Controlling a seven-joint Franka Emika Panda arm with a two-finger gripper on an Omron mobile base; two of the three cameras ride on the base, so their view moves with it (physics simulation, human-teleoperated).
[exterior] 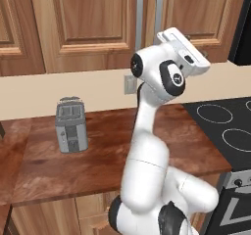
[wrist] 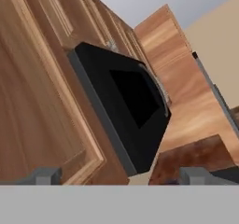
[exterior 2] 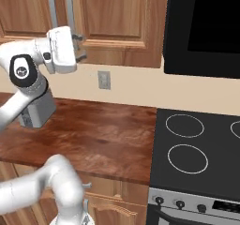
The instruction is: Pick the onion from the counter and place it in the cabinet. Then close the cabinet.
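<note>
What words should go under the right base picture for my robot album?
Robot pincer raised by the closed cabinet doors, toaster on the counter.

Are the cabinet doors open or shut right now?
Shut. In both base views the cabinet doors lie flush, their two grey bar handles side by side. The pincer is raised close to the doors.

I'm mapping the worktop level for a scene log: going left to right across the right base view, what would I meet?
Toaster → counter → wall outlet → stovetop.
</note>
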